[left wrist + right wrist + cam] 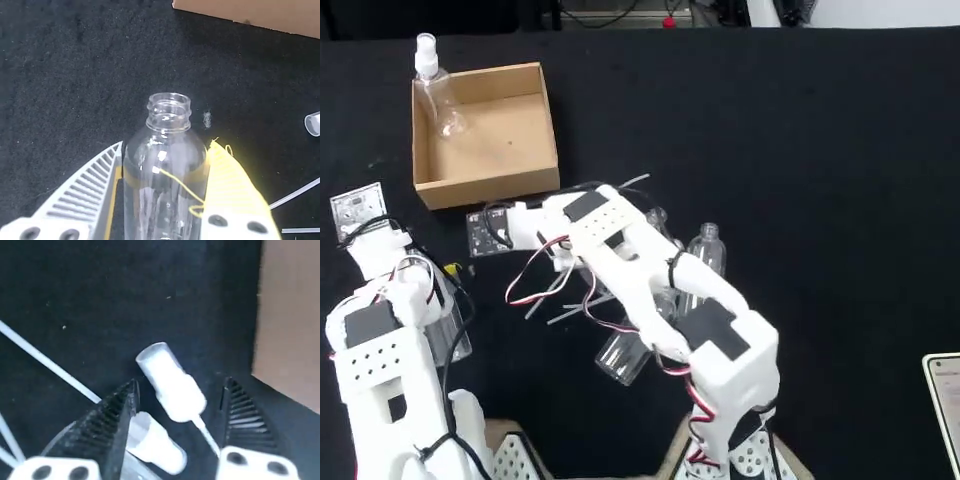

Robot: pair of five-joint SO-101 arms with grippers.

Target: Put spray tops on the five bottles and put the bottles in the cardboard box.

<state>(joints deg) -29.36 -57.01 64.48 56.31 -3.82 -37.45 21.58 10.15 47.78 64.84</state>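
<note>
My left gripper [167, 145] is shut on a clear bottle [167, 165] with an uncapped neck; in the high view this bottle [452, 335] is held low at the table's left. My right gripper [182, 382] stands open just in front of the cardboard box [490, 180], with a white spray top [172, 385] lying on the cloth between its fingers. A second spray top [152, 440] lies close beside it. One bottle with a spray top [435, 85] leans in the box's far left corner.
An upright uncapped bottle [706, 250] and another bottle [657, 218] stand behind the right arm, and one bottle [623, 357] lies on its side beneath it. Thin white dip tubes [570, 300] are strewn on the black cloth. Small circuit boards sit on the arms.
</note>
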